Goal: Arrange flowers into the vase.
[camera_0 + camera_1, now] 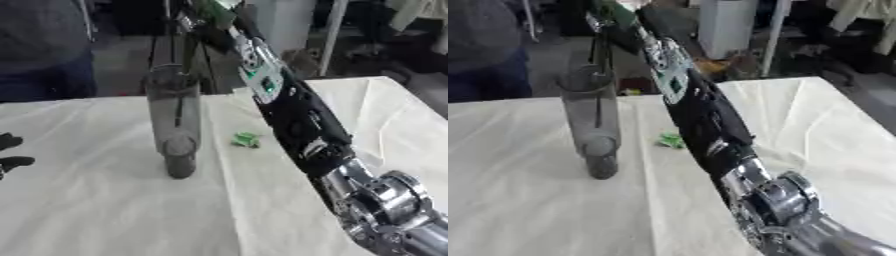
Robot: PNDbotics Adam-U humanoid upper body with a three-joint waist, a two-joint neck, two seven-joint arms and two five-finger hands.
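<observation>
My right hand (199,17), at twelve o'clock above the tall smoky glass vase (175,127), holds a dark upright flower stem (166,45) running into its mouth; finger state I cannot tell. The vase stands on cream cloth (105,210). My left hand (10,152) idles at nine o'clock.

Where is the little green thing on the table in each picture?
Left eye view: the green scrap lies on the white cloth right of centre, between the vase and the right arm.
Right eye view: it sits just left of centre, touching the arm's edge.
Shared landmark: the tall grey vase, to the scrap's left in both.
</observation>
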